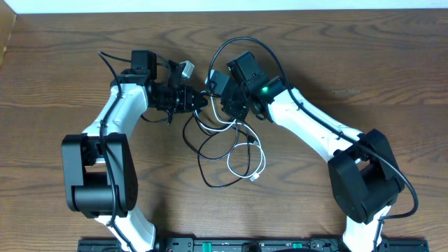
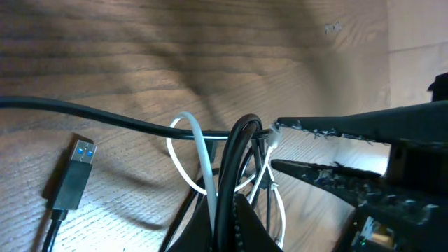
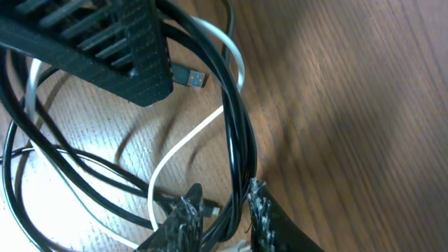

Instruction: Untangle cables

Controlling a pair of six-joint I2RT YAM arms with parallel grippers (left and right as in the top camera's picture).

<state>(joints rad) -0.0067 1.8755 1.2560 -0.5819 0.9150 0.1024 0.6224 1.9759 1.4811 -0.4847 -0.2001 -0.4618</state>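
Observation:
The cables lie tangled at the table's middle: a thin white cable (image 1: 239, 150) with a small plug end (image 1: 255, 177), looped through black cables (image 1: 208, 155). My left gripper (image 1: 202, 99) is shut beside a bunch of black and white strands (image 2: 222, 168), which run up past its fingers (image 2: 231, 210). My right gripper (image 1: 215, 89) meets it tip to tip from the right. In the right wrist view its fingers (image 3: 222, 204) press in on both sides of several black strands (image 3: 238, 140). A black USB plug (image 2: 73, 175) lies on the wood to the left.
The wooden table (image 1: 364, 63) runs to a pale edge (image 1: 210, 5) at the back. The right gripper's fingers (image 2: 315, 127) reach into the left wrist view from the right. The left gripper's ribbed finger (image 3: 105, 49) hangs over the tangle in the right wrist view.

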